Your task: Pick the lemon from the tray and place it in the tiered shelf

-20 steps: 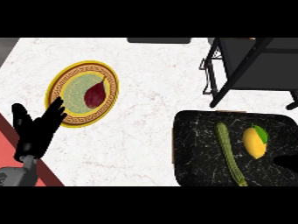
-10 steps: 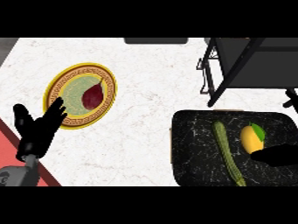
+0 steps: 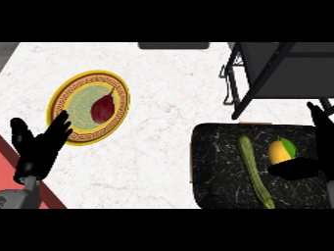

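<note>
Lemon [image 3: 281, 150] sits on the dark tray [image 3: 213, 162], just beside a long green cucumber [image 3: 254, 169], with the right hand [image 3: 327, 152] spread wide around it, thumb below the fruit, fingers rising at the tray's right side and not yet closed on anything. From where I stand, the risk is a round fruit rolling out as the fingers close, or the thumb nudging the cucumber instead. The tiered shelf [image 3: 292, 63] stands just behind the tray, and its black frame could catch the hand on the lift. The left hand [image 3: 39, 144] rests open near the patterned plate [image 3: 75, 105]. The shelf runs off past the view's right edge, and the right hand hides the tray's right side.
</note>
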{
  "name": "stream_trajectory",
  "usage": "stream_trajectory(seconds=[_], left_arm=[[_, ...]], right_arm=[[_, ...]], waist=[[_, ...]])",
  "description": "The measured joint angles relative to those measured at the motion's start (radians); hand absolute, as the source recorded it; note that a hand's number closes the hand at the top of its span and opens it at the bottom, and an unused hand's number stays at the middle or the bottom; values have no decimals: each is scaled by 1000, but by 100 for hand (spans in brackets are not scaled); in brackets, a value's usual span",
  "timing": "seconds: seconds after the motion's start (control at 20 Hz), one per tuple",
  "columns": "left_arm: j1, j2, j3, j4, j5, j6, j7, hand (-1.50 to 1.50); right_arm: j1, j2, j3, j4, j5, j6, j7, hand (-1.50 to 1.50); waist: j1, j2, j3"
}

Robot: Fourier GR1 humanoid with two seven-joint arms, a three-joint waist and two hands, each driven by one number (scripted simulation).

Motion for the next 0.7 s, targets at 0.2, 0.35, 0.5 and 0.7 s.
stream_trajectory(seconds=[0.2, 0.35, 0.5, 0.7], left_arm=[[1, -9, 8, -3, -14, 3, 9, 0], [-5, -21, 11, 8, -25, -1, -5, 0], [2, -22, 19, 2, -30, -7, -1, 0], [12, -26, 26, -1, -41, -18, -13, 0]], right_arm=[[30, 38, 1, 13, 52, 6, -13, -150], [11, 71, -6, 78, 88, 8, -25, -150], [20, 88, -16, 108, 123, 12, -37, -150], [6, 118, -33, 172, 171, 16, -51, -150]], waist=[[-4, 0, 0], [-2, 0, 3], [-3, -1, 2], [-2, -2, 4]])
